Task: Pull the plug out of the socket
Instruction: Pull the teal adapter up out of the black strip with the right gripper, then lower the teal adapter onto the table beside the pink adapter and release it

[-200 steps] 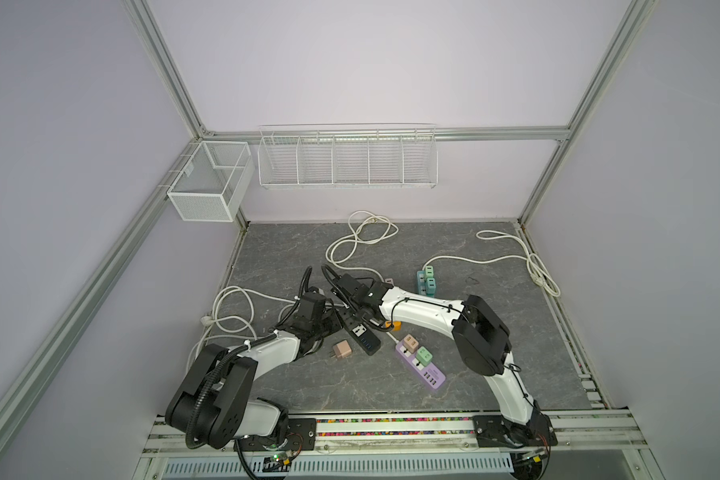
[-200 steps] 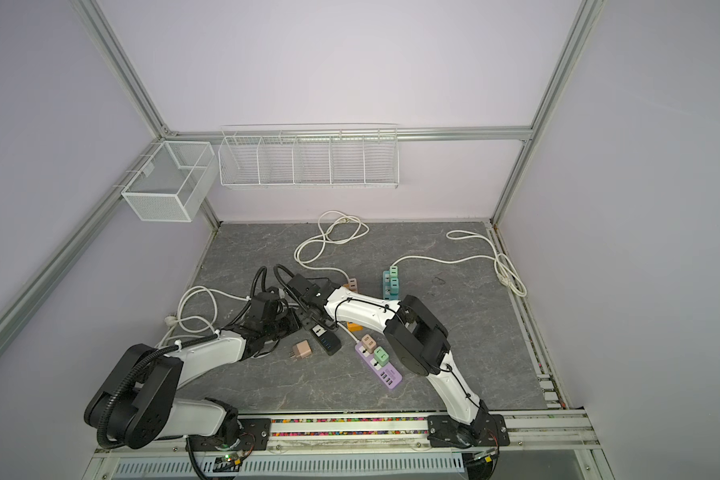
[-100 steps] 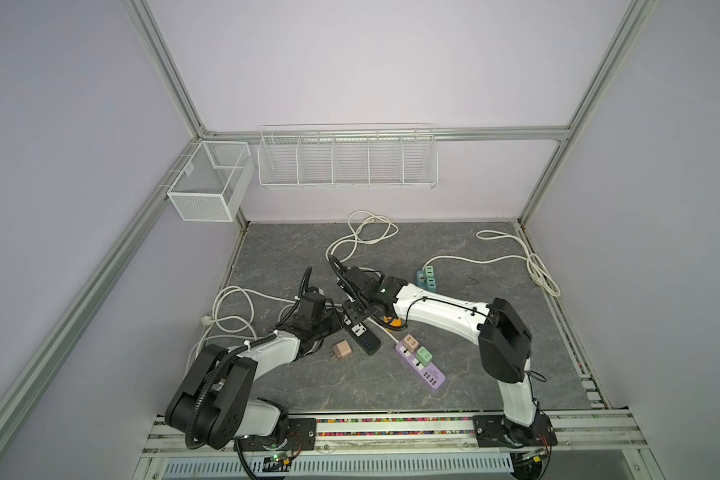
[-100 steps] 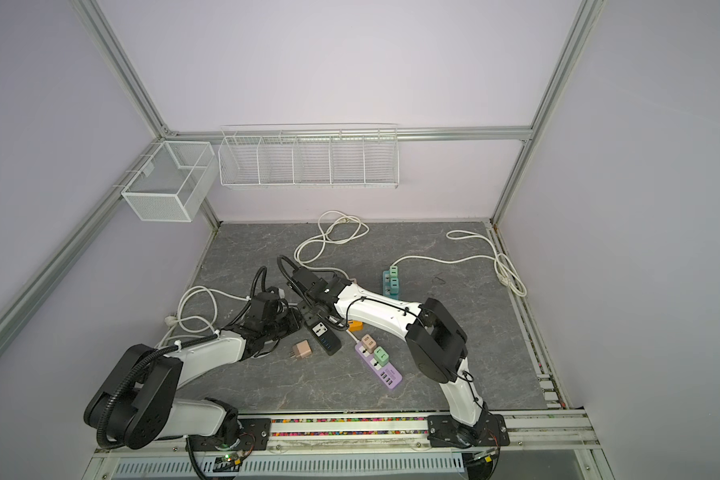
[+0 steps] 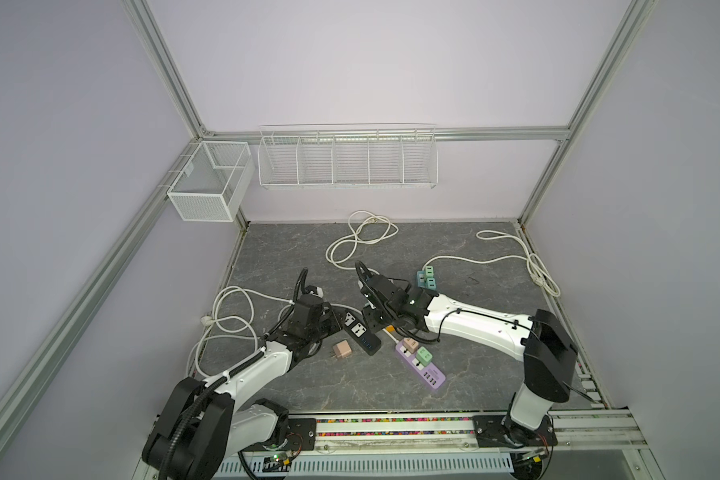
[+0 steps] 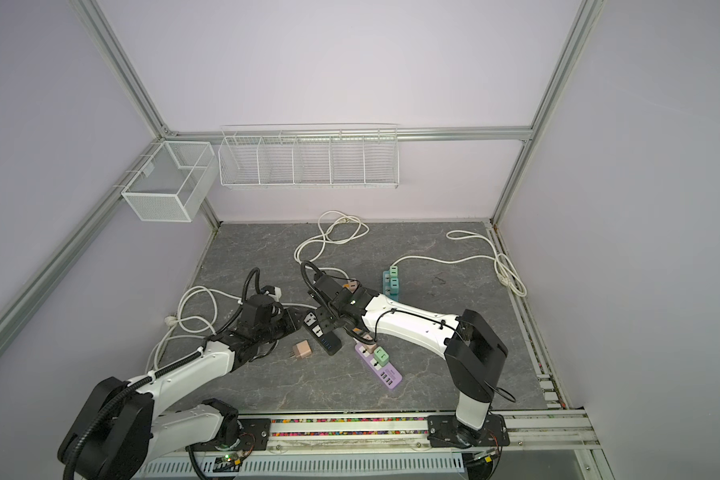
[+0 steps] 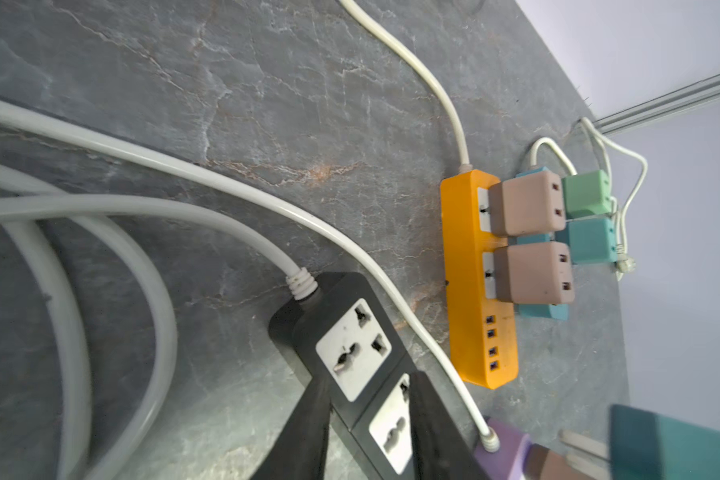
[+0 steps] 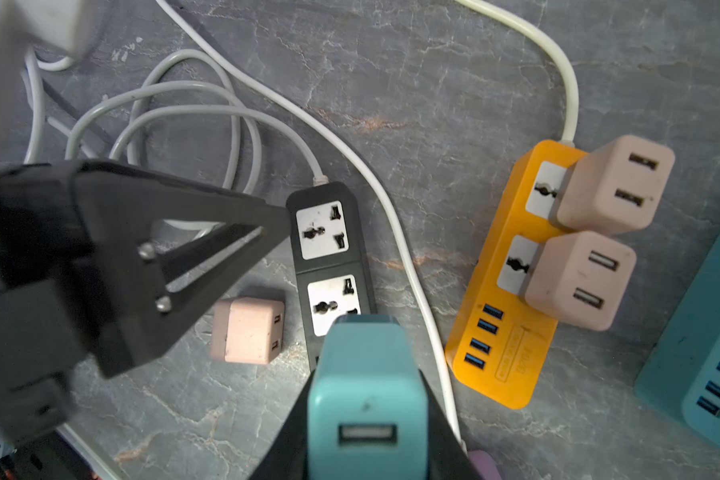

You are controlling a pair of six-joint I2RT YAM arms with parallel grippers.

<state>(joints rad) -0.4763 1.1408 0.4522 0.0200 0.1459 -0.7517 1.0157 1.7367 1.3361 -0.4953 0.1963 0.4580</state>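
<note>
The black power strip [image 5: 358, 330] [image 6: 321, 330] lies flat on the grey table, and both of its sockets [image 8: 329, 249] are bare. My left gripper [image 7: 371, 380] straddles it at the second socket, with a finger [image 8: 184, 249] against each long side. My right gripper [image 8: 362, 357] is shut on a teal plug [image 8: 366, 395]. It holds the plug off to the right of the strip. The plug's prongs [image 7: 578, 444] show free in the air. In both top views the right gripper [image 5: 373, 324] [image 6: 329, 322] hides the plug.
A loose pink plug [image 5: 342, 350] [image 8: 248, 330] lies beside the black strip. An orange strip [image 7: 474, 291] with two pink plugs, a purple strip [image 5: 420, 365] with two plugs and a teal strip [image 5: 427, 279] lie close by. White cables [image 5: 229, 316] loop across the left and back.
My right wrist has drawn back to the right and its elbow has swung outward, the teal plug still in its jaws. The left arm has stayed on the black strip.
</note>
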